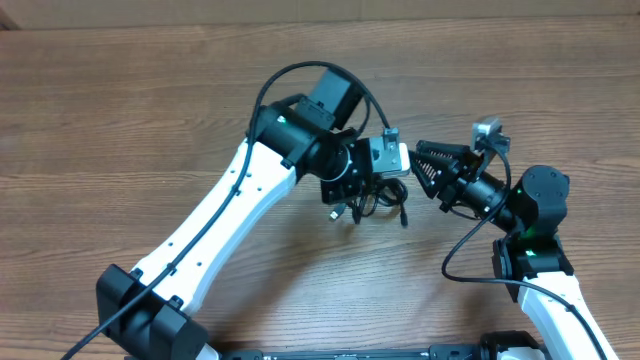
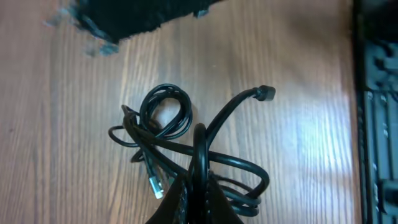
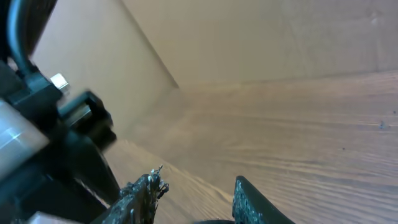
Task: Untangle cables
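The cables [image 2: 168, 134] are thin black cords bunched in tangled loops held above the wooden table. One plug end [image 2: 266, 93] sticks up to the right and a silver-tipped plug [image 2: 155, 185] lies at the lower left. In the overhead view the bundle [image 1: 375, 200] sits under the left arm's wrist. My left gripper [image 2: 199, 186] is shut on one black strand of the bundle. My right gripper [image 3: 196, 186] is open and empty; in the overhead view [image 1: 420, 165] it sits just right of the left wrist, above the table.
The left arm's wrist body [image 3: 43, 124] fills the left side of the right wrist view, close to the right fingers. The right arm's own thick black cable [image 1: 465, 250] loops over the table. A dark object [image 2: 134, 15] lies at the top of the left wrist view.
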Controlling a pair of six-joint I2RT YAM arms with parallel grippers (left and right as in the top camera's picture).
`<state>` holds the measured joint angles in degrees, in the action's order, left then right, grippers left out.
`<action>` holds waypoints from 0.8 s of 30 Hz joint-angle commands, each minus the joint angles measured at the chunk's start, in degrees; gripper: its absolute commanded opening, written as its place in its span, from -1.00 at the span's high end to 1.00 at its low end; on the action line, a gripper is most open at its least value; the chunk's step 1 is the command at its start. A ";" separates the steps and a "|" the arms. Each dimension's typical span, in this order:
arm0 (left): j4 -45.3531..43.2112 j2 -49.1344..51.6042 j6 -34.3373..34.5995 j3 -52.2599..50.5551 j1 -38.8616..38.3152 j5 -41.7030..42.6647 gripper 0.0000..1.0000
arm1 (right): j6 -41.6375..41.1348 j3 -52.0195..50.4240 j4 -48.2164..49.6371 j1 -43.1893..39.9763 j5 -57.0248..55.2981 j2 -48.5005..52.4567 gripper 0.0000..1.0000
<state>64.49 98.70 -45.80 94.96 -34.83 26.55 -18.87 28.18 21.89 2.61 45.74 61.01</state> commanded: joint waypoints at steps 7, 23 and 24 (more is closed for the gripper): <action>4.83 0.09 -11.96 3.37 5.66 14.58 0.92 | 20.13 1.14 -4.20 -0.11 14.82 -0.44 0.23; 9.20 0.11 -20.74 3.52 3.67 22.40 0.91 | 25.18 1.14 -4.02 -0.07 21.51 -0.46 0.23; 9.20 0.11 -21.14 3.52 3.67 22.43 0.91 | 25.18 1.14 -4.02 -0.07 21.53 -0.46 0.23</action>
<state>73.71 98.70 -63.51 96.51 -30.61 45.98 5.37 28.18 17.58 2.50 66.24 61.01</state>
